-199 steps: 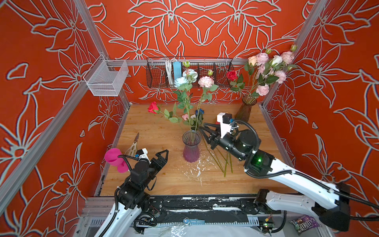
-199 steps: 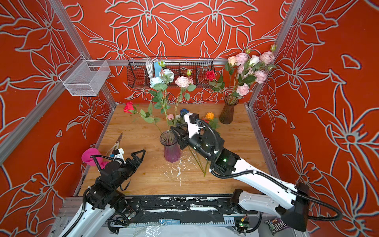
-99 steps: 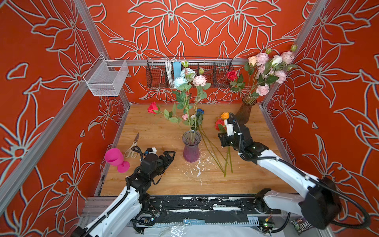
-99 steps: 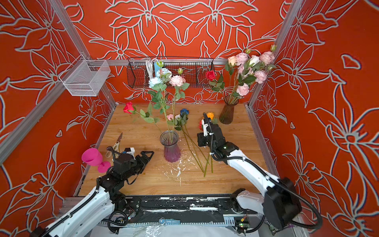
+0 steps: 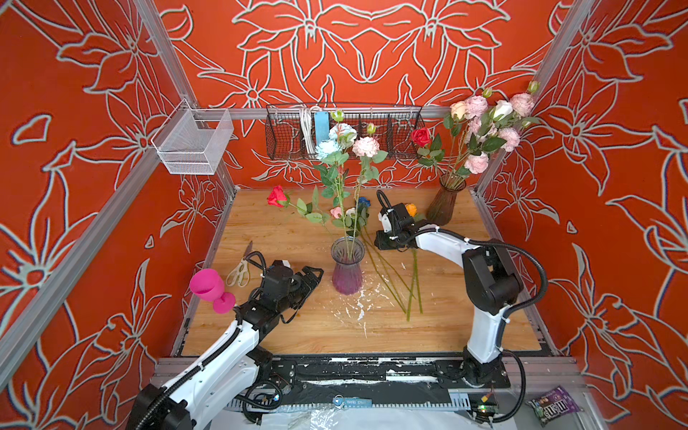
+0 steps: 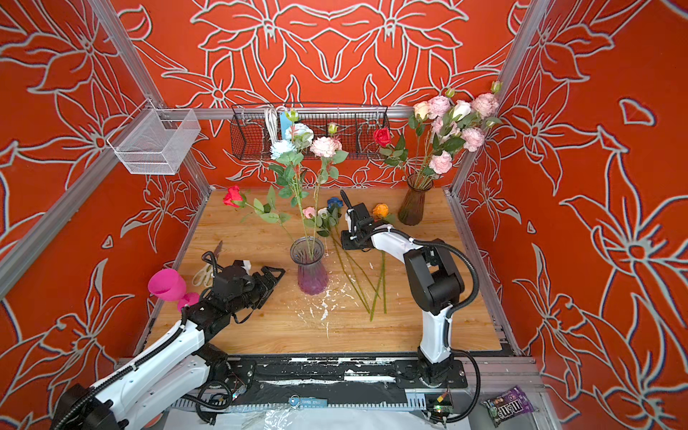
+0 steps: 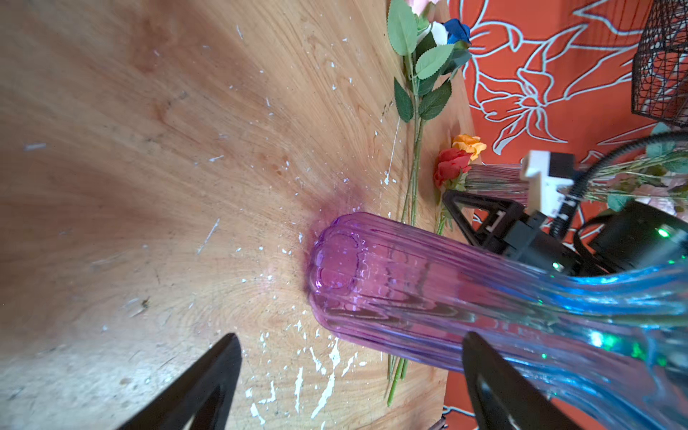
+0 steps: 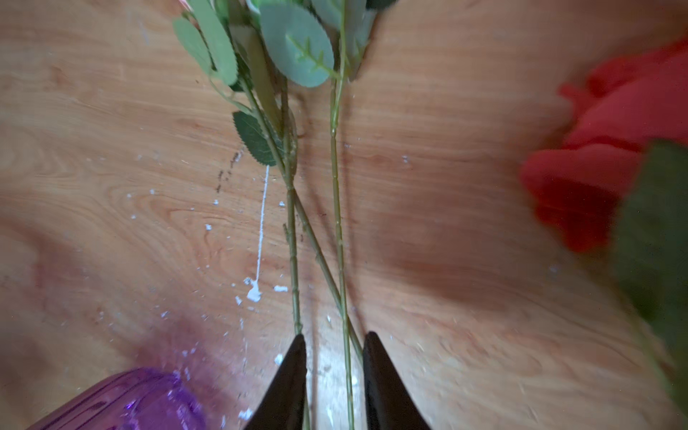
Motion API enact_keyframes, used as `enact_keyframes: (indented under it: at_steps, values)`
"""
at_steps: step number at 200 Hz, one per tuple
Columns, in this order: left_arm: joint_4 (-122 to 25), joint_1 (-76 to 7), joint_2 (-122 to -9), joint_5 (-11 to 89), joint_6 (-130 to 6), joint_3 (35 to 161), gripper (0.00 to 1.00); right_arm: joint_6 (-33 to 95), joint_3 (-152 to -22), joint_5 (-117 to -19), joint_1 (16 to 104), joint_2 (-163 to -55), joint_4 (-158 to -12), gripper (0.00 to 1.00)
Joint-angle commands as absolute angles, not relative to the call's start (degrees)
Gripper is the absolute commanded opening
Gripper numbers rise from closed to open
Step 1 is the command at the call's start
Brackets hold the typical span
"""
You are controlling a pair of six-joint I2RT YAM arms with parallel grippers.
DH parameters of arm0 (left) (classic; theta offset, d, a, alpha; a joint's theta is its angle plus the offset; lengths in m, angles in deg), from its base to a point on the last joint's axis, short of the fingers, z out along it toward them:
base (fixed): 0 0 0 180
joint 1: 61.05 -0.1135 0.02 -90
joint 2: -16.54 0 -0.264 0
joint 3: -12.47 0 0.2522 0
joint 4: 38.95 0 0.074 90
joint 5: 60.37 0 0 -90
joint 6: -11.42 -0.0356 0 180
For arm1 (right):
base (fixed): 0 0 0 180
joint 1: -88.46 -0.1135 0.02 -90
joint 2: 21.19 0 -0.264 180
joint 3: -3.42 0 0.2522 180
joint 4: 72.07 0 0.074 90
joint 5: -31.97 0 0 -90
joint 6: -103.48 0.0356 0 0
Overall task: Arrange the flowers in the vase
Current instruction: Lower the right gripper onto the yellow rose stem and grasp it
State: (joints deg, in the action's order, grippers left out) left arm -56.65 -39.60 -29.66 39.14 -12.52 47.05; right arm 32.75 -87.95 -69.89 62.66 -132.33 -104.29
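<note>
The purple vase [image 5: 347, 268] stood upright mid-bench [image 5: 298, 335]. It held three tall flowers [image 5: 344, 149], pale-blue, white and pink, with a red rose [image 5: 276, 196] leaning out to the left. The loose flowers [image 5: 387, 275] lay flat on the bench just right of the vase, stem ends toward the front edge. The right jaws were lowered over them, narrowly parted. One green stem [image 8: 337, 223] ran between the tips with daylight on either side, so no pinch was evident. The left jaws were spread wide and empty, low on the bench just beside the vase's base. A brown vase [image 5: 445, 204] of pink blooms stood at the rear right.
</note>
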Motion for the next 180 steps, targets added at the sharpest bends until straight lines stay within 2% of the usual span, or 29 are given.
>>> enact_keyframes:
  at_steps: [1,57,108,163,173,180]
  values:
    - [-56.96,-39.25,-28.99,37.54,-13.51,47.85,0.92,31.75,-90.99,-71.91,62.85,-135.47,-106.31,0.27]
    - [-55.28,-39.25,-32.19,38.74,-14.76,48.12,0.93,31.89,-95.3,-70.0,62.98,-141.6,-107.51,0.21]
    - [-55.3,-39.25,-31.86,38.76,-15.65,48.3,0.93,32.22,-95.37,-70.06,63.09,-140.43,-107.3,0.07]
    - [-57.18,-39.25,-28.41,37.45,-16.01,48.34,0.94,35.73,-90.88,-70.61,63.16,-135.54,-105.62,0.07]
    - [-57.42,-39.26,-27.88,37.36,-16.07,48.22,0.94,36.32,-89.71,-71.12,63.15,-134.86,-105.04,0.11]
    - [-57.5,-39.25,-27.6,37.36,-16.05,48.25,0.94,36.41,-88.98,-71.87,63.15,-134.32,-104.82,0.18]
